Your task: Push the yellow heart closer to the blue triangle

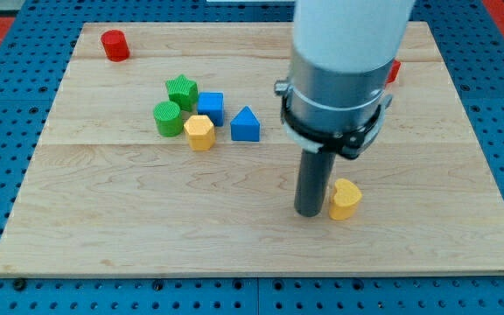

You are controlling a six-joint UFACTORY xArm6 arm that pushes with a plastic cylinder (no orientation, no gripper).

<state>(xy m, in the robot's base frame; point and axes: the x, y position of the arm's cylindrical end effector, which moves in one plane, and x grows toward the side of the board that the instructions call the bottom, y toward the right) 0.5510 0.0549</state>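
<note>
1. Fingers: none fitted; nothing can spread, press together or pinch. The arm ends in a rod, and my tip (pixel 310 213) rests on the worktop (pixel 147 227).
2. Camera view, contact: my tip stands just to the view's left of the yellow heart (pixel 346 199), touching it or nearly so; I cannot tell which.
3. Camera view, target: the blue triangle (pixel 245 125) lies well apart from the yellow heart, towards the view's upper left.
4. Judgement: my tip sits on the triangle side of the heart. A push needs it round on the heart's lower right first.
</note>
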